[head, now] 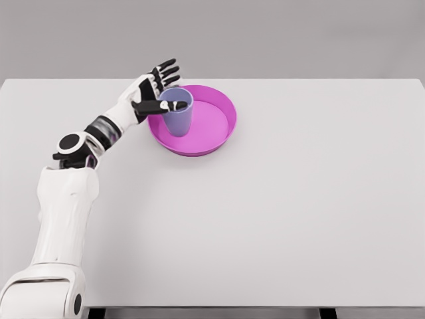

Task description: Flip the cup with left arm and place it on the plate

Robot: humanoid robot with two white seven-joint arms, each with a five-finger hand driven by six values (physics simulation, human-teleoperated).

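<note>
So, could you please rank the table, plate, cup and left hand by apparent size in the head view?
1. table
2. plate
3. left hand
4. cup

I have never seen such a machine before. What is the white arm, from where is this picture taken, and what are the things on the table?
This is a computer-simulated humanoid robot, seen from a camera on its own head, looking down at a white table. The white jointed limb coming in from the lower left is its left arm, ending in a five-finger left robot hand. On the table lies a pink plate, and a lilac cup stands upright on it, opening upward. The fingers are spread around the cup's rim; a firm grip cannot be confirmed. The right arm is not visible.
</note>
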